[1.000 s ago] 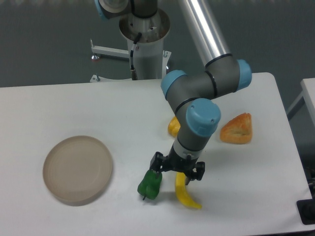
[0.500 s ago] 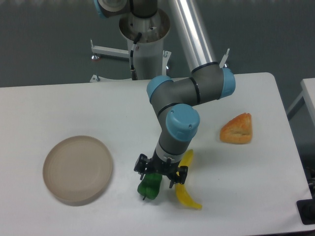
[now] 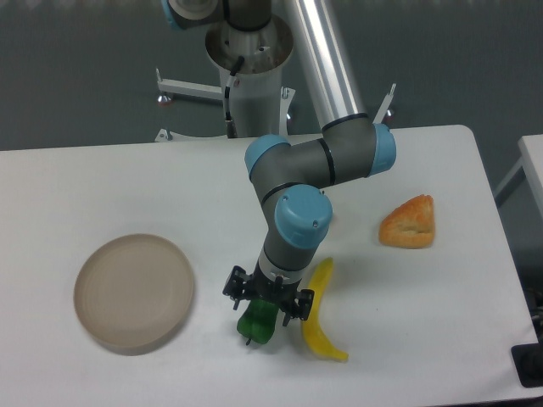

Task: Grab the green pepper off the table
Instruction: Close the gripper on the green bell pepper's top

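Pepper (image 3: 256, 323) directly beneath hand (image 3: 265, 303)

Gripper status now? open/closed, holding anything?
Gripper: right above the green pepper, which lies on the table. It is open and not gripping the pepper.

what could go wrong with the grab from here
The gripper sits right over the green pepper, hiding its top end, so whether the fingers straddle its lobed body cannot be judged; an off-centre close may squeeze the glossy pepper out sideways. The banana lies just beside the pepper, so a finger could catch or nudge it during the descent or lift.
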You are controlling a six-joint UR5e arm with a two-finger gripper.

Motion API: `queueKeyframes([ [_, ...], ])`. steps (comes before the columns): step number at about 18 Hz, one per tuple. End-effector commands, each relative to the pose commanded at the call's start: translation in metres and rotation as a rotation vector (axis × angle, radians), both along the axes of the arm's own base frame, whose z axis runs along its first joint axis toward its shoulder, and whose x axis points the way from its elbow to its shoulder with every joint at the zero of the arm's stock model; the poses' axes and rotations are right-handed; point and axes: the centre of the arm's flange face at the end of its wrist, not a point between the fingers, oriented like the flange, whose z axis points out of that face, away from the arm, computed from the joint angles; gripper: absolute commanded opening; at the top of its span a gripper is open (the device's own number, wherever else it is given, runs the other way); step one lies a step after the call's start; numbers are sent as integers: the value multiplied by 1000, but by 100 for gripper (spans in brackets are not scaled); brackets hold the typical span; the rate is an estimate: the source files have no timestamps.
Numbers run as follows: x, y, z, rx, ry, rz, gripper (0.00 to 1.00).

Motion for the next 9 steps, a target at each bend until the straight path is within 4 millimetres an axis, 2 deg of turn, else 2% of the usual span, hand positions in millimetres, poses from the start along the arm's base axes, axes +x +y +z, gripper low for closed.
queueKeyframes([
  [9, 3, -2, -11, -19, 1, -14, 100],
])
